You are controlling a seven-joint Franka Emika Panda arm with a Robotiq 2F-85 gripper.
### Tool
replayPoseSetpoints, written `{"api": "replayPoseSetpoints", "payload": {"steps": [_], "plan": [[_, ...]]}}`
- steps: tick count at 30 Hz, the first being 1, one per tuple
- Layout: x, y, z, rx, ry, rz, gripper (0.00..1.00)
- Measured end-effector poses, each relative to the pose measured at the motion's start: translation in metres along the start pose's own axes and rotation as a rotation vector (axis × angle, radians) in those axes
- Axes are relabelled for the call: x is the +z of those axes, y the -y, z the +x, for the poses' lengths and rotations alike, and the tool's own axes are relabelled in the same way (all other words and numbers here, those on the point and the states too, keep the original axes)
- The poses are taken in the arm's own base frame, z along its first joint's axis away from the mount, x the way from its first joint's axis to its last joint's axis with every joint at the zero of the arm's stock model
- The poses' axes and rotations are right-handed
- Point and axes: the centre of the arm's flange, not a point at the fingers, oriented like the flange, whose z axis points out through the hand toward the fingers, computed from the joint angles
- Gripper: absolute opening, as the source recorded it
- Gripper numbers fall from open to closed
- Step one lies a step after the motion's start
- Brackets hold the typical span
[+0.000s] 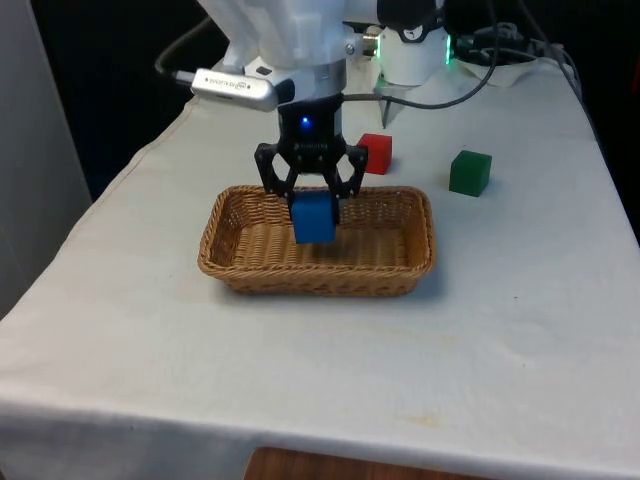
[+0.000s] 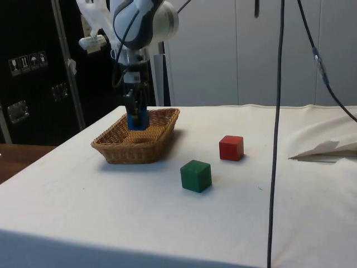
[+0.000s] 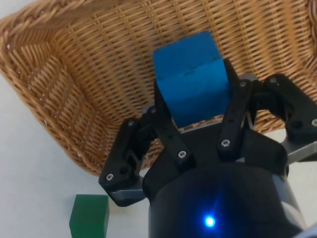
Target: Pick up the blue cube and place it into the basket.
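Note:
The blue cube [image 1: 313,217] hangs inside the wicker basket [image 1: 225,265], just above its floor, with my gripper [image 1: 312,205] shut on it. From the side, the cube [image 2: 137,120] sits between the black fingers over the basket [image 2: 120,151]. The wrist view has the cube [image 3: 190,77] clamped between both fingers, with the basket's woven floor [image 3: 89,74] under it.
A red cube [image 1: 375,152] lies behind the basket on the cloth and a green cube [image 1: 470,172] lies off to the front view's right. Both also stand beside the basket in the side view, red cube [image 2: 231,148] and green cube [image 2: 196,175]. A cable [image 2: 276,128] hangs down there.

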Motion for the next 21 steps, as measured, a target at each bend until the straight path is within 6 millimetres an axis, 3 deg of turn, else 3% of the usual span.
{"api": "replayPoseSetpoints", "payload": {"steps": [21], "plan": [[0.034,0.001,-0.009,-0.001,-0.024,-0.022,0.02]]}}
